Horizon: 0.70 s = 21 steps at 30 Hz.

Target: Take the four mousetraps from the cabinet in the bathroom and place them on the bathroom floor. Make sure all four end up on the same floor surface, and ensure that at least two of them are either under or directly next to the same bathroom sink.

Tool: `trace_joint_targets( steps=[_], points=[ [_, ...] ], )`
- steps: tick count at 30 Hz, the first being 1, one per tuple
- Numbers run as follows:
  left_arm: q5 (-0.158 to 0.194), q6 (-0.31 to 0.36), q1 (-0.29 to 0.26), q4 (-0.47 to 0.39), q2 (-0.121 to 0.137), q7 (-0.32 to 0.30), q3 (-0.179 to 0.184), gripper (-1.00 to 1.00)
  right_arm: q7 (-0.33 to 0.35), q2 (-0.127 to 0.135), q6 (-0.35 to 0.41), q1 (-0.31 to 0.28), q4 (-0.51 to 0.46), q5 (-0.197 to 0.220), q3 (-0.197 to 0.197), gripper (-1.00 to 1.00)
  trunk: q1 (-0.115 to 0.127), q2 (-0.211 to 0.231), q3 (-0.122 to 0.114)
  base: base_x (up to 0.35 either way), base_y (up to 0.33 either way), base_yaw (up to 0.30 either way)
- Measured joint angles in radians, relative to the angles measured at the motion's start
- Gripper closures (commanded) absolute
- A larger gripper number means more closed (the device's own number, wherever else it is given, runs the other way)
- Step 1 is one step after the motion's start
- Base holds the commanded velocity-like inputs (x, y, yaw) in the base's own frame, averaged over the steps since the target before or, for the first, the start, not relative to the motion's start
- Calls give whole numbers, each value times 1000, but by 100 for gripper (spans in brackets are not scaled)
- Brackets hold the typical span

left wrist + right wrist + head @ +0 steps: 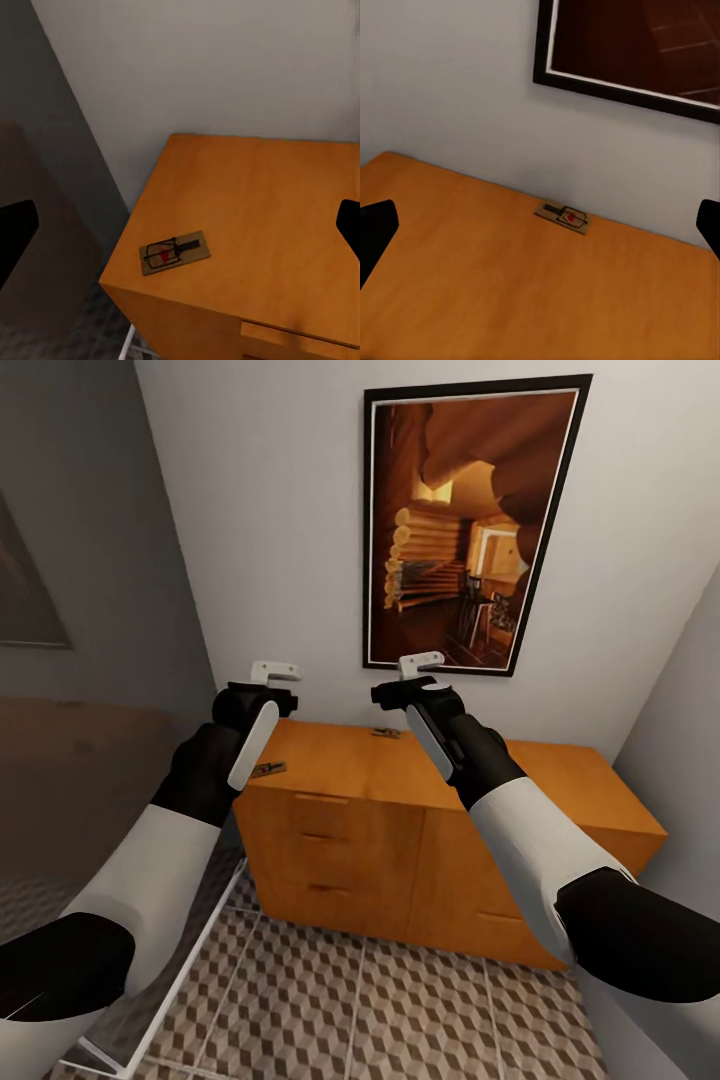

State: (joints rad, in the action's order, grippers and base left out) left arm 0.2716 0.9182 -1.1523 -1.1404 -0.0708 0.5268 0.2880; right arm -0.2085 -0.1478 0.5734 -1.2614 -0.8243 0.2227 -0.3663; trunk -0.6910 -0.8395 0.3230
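Left gripper (262,695) and right gripper (400,690) hover mid-frame above the cabinet (420,830), both spread wide and empty. One mousetrap (268,768) sits near the cabinet top's left front corner, another mousetrap (386,733) by the back wall under the framed picture (470,525). Cube-pattern bathroom floor (400,1010) fills the lower frame.

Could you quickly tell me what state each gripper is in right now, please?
Left gripper: open, holding nothing, above the cabinet.
Right gripper: open, holding nothing, also above the cabinet top.
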Motion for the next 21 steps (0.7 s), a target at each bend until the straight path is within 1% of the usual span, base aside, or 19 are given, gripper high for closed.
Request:
trace_joint_targets(
  steps=[13, 16, 21],
  points=[
    [0, 0, 0, 3, -23, -1, 0, -100, 1, 1, 0, 0, 0, 0, 0, -100, 0, 0, 0, 5, -3, 0],
    [0, 0, 1, 6, -26, -1, 0, -100, 2, 0, 0, 1, 0, 0, 0, -100, 0, 0, 0, 114, -57, 0],
    [6, 0, 1, 8, -27, -1, 0, -100, 3, 1, 0, 1, 0, 0, 0, -100, 0, 0, 0, 197, -105, 0]
  ],
)
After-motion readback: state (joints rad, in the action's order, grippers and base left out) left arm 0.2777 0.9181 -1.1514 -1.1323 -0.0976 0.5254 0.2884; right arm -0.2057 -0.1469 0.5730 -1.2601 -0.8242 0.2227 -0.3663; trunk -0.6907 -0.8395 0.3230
